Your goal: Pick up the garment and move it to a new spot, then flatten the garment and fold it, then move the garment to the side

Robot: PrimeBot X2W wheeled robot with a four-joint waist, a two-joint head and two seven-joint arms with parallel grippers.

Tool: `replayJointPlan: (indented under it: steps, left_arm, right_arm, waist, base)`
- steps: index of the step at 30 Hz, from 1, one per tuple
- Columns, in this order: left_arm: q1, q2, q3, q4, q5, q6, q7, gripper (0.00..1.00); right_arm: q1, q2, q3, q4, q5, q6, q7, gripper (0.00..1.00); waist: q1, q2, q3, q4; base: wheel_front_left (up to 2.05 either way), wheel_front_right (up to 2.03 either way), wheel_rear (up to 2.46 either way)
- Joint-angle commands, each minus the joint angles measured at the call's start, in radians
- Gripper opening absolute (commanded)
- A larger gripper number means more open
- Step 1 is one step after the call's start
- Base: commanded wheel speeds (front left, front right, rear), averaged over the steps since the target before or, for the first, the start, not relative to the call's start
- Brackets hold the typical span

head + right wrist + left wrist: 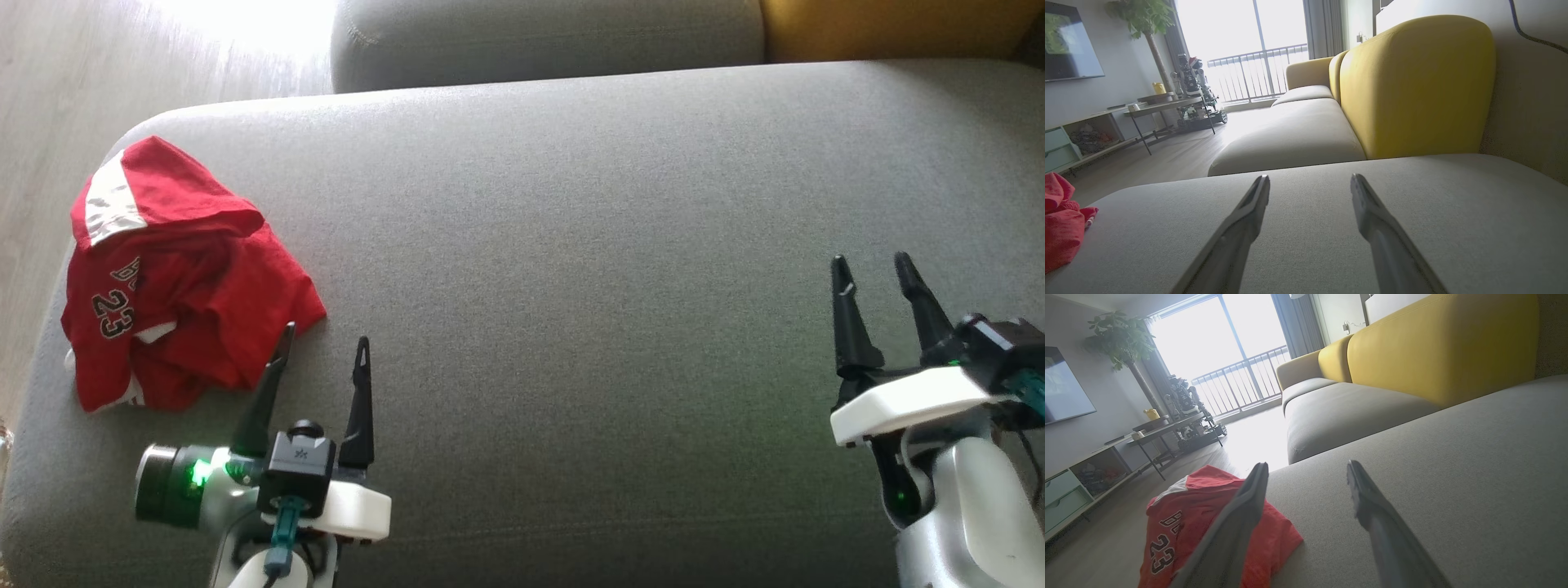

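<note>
Judging by how things lie, we are at the very first step: the garment (175,278) has not been picked up yet. It sits as a crumpled red heap with white trim and a "23" on it, at the left end of the grey cushion (571,245), close to the rounded corner and the edge.

Our left gripper (326,334) hovers just beside the heap's near right corner, its two dark fingers spread apart with nothing between them. In the left wrist view, the left finger crosses the red cloth, but we cannot tell whether it touches it. Our right gripper (869,260) hangs well apart from the garment, over the far right of the cushion, fingers likewise spread and empty.

We think the next move calls for turning the left gripper a little toward the heap, lowering it so a raised fold lies between the fingers, and then pinching. The open middle of the cushion looks like the natural new spot. The heap is loose, so we should take a thick fold rather than a single thin edge.
</note>
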Motion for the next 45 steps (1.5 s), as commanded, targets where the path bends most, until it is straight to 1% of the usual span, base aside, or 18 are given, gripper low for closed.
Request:
replayJointPlan:
  steps: [1,6,15,20,28,34,40,45]
  left_arm:
    - [-0.065,0.021,0.035,-0.028,-0.003,0.007,-0.012,1.00]
    - [-0.066,0.020,0.036,-0.024,-0.008,0.009,-0.012,1.00]
    - [-0.063,0.018,0.039,-0.020,-0.013,0.009,-0.012,1.00]
    - [-0.060,0.016,0.040,-0.020,-0.016,0.005,-0.012,1.00]
    - [-0.038,0.017,0.057,-0.025,-0.026,0.006,-0.012,1.00]
    - [-0.011,0.032,0.077,-0.030,-0.028,0.009,-0.012,1.00]
    - [0.019,0.041,0.092,-0.037,-0.034,0.005,-0.012,1.00]
    - [0.043,0.047,0.104,-0.040,-0.038,0.003,-0.012,1.00]
  right_arm:
    - [-0.054,-0.012,0.032,-0.042,-0.018,0.000,-0.009,1.00]
    - [-0.046,-0.012,0.046,-0.057,-0.052,0.000,-0.009,1.00]
    - [-0.038,-0.012,0.056,-0.061,-0.064,0.000,-0.009,1.00]
    - [-0.028,-0.012,0.055,-0.065,-0.065,0.000,-0.009,1.00]
    - [-0.001,-0.012,0.083,-0.077,-0.066,0.000,-0.009,1.00]
    - [0.023,-0.012,0.133,-0.086,-0.049,0.000,-0.009,1.00]
    - [0.049,-0.012,0.153,-0.085,-0.041,0.000,-0.009,1.00]
    - [0.061,-0.012,0.171,-0.085,-0.026,0.000,-0.009,1.00]
  waist:
    - [0.0000,0.0000,0.001,0.000]
    - [0.0000,0.0000,0.000,-0.001]
    - [0.0000,0.0000,-0.006,-0.002]
    - [0.0000,0.0000,-0.012,0.016]
    - [0.0000,0.0000,-0.022,0.138]
    - [0.0000,0.0000,-0.042,0.238]
    - [0.0000,0.0000,-0.063,0.339]
    - [0.0000,0.0000,-0.077,0.408]
  base:
    - [0.00,0.00,0.00]
    - [0.00,0.00,0.00]
    - [0.00,0.00,0.00]
    - [0.00,0.00,0.00]
    - [0.00,0.00,0.00]
    - [0.00,0.00,0.00]
    - [0.00,0.00,0.00]
    - [0.00,0.00,0.00]
